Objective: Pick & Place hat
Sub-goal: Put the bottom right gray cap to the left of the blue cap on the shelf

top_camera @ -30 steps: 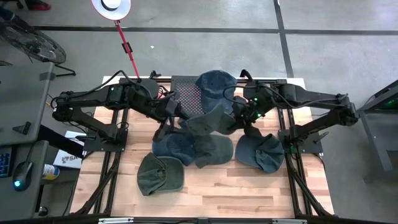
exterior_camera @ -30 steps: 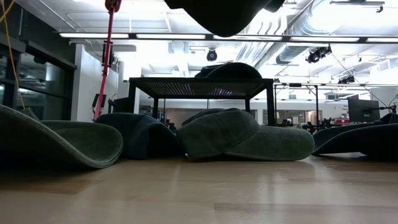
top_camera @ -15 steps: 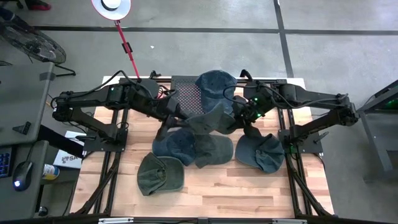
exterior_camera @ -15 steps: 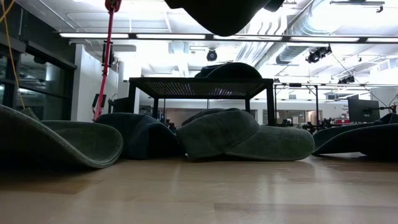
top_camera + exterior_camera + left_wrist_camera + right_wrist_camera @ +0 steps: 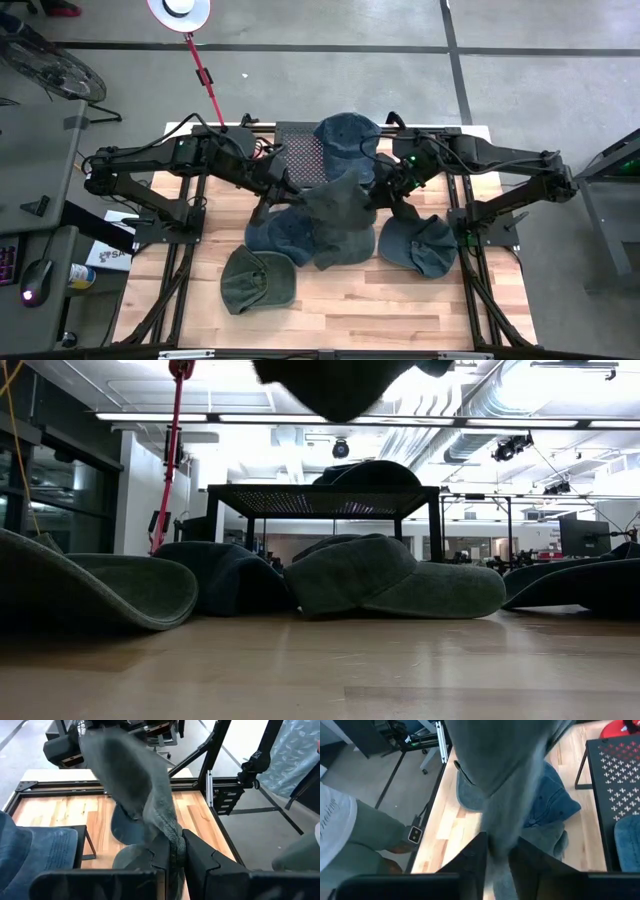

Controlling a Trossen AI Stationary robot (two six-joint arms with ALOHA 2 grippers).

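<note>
A grey-green hat [image 5: 335, 205] hangs in the air over the table's middle, between my two grippers. It shows as a dark shape [image 5: 330, 380] at the top of the low view. My left gripper [image 5: 298, 192] is shut on its left side. My right gripper [image 5: 378, 192] stands open at its right side, with blurred hat cloth [image 5: 505, 780] running between its fingers. A blue hat [image 5: 345, 135] lies on the black perforated stand [image 5: 295, 150] at the far middle. My left gripper pinches the hat's edge [image 5: 172, 847] between its two fingers, coming level from the table's left. The cloth is bunched there, and the hat stands out beyond the fingers, clear of the table. My right gripper has hat cloth [image 5: 498, 837] between its open fingers; whether they touch it, I cannot tell.
Several hats lie below on the wooden table [image 5: 400, 300]: a blue one [image 5: 278, 235], a grey-green one [image 5: 348, 242], a blue-grey one [image 5: 420, 245] and a green one [image 5: 258, 280]. A person's clothing [image 5: 340, 830] shows beside the table. A red cord [image 5: 205, 75] runs off the far left.
The held hat has sagged and shifted toward my left gripper. In the low view its dark shape has moved slightly left. Its right part is still at my right gripper, and the left part has stayed at my left gripper.
</note>
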